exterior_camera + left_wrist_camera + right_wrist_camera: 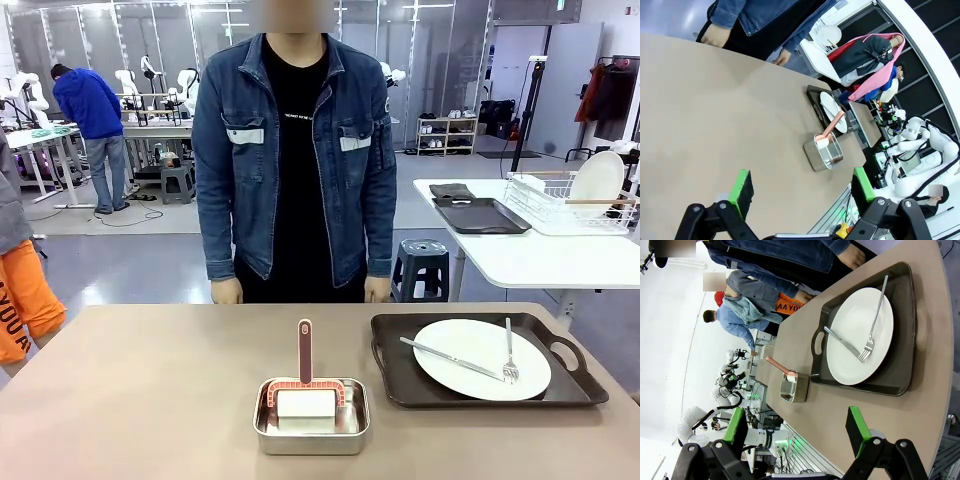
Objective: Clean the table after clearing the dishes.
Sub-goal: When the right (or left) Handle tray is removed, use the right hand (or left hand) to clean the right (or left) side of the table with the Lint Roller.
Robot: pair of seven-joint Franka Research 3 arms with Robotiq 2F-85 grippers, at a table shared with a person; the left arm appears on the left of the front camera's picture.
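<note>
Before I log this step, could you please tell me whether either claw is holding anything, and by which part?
Nothing is held: the left claw and the right claw both stand open and empty, clear of the tray.

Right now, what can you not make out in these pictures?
- Front view: the bottom of the pan, hidden under the white brush head.
- Left wrist view: what lies on the plate, too small and partly behind the brush handle.
- Right wrist view: most of the pan's inside, hidden by its wall.

Lab hall with workbenches (165, 130) and stools (420, 266)
</note>
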